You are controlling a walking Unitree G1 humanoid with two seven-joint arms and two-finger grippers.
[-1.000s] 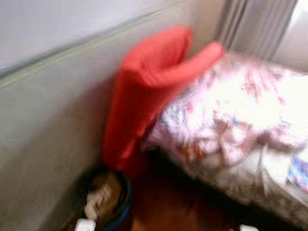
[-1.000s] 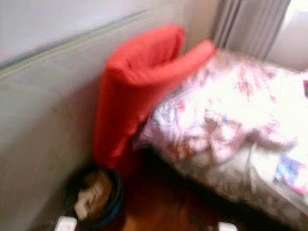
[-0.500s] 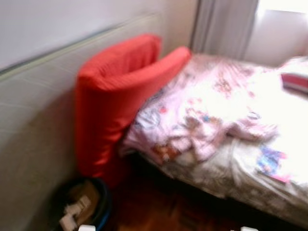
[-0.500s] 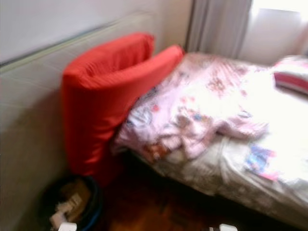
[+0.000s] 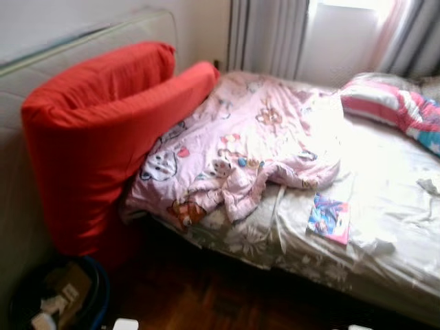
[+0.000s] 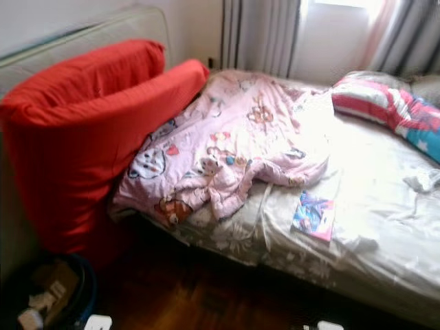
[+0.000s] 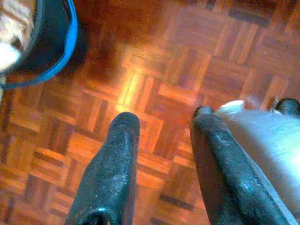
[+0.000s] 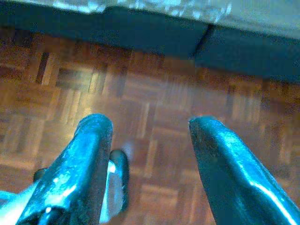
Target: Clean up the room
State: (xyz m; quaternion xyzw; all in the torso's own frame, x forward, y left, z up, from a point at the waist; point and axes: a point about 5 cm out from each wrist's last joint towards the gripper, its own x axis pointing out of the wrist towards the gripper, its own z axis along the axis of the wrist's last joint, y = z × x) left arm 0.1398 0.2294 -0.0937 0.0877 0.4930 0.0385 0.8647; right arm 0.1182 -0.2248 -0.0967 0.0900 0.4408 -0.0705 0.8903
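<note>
Beyond the red cushion [image 5: 103, 130], more bed [image 5: 385, 206] shows now; both pincers hang apart.

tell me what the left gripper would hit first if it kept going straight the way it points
Most likely the bare parquet floor. The left gripper, fingers apart and empty, points down at the wood. The blue-rimmed bin sits off to one side of that line, though depth is hard to judge.

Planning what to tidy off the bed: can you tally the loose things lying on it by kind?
Red cushion: 1
Pink cartoon blanket: 1
Striped pillow: 1
Booklet: 1
Small white cloths: about 2
Total: about 6
</note>
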